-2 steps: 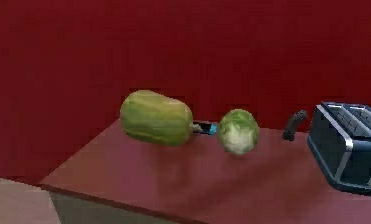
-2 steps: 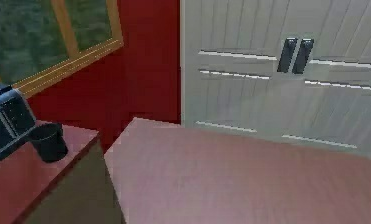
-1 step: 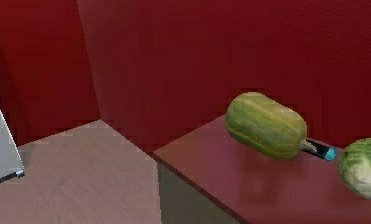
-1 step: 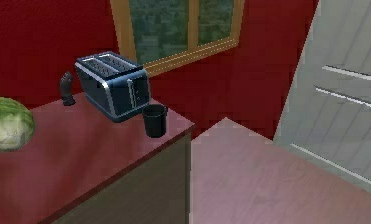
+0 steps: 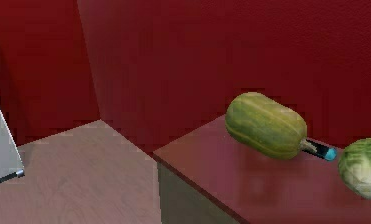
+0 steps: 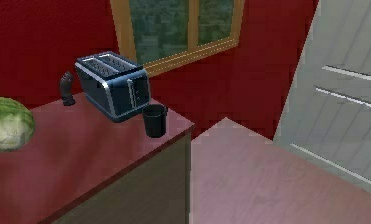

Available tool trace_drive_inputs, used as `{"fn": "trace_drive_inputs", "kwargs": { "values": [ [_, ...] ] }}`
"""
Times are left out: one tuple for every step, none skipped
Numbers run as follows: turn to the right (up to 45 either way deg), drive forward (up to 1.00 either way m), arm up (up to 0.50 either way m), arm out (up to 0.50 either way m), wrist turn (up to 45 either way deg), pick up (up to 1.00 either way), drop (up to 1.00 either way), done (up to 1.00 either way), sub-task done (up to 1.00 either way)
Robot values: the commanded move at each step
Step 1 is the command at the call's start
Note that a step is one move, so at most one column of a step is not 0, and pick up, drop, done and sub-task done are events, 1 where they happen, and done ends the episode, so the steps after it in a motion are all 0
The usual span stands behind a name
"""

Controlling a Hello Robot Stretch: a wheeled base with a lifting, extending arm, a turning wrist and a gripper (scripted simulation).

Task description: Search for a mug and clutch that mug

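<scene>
On the dark red worktop [image 6: 53, 170] a striped melon [image 6: 8, 122] lies at the near left. A dark mug [image 6: 155, 121] stands by the worktop's corner, with the toaster [image 6: 111, 85] just behind it. The search looks done; the next move is probably to line the arm up with the mug and reach out. The mug is upright, mouth up, long axis vertical; I cannot make out its handle. The end effector's state cannot be told.

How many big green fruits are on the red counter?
2. A long striped one lies on the counter in the forward view; a round one sits at that view's right edge, likely also seen at the arm side view's left. Others may be hidden.
</scene>
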Motion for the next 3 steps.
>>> {"fn": "trace_drive_inputs", "kwargs": {
  "values": [
    [0.0,0.00,0.38,0.00,0.0,0.00,0.00,0.00,0.00],
    [0.0,0.00,0.00,0.30,0.0,0.00,0.00,0.00,0.00],
    [0.0,0.00,0.00,0.00,45.0,0.00,0.00,0.00,0.00]
  ]
}}
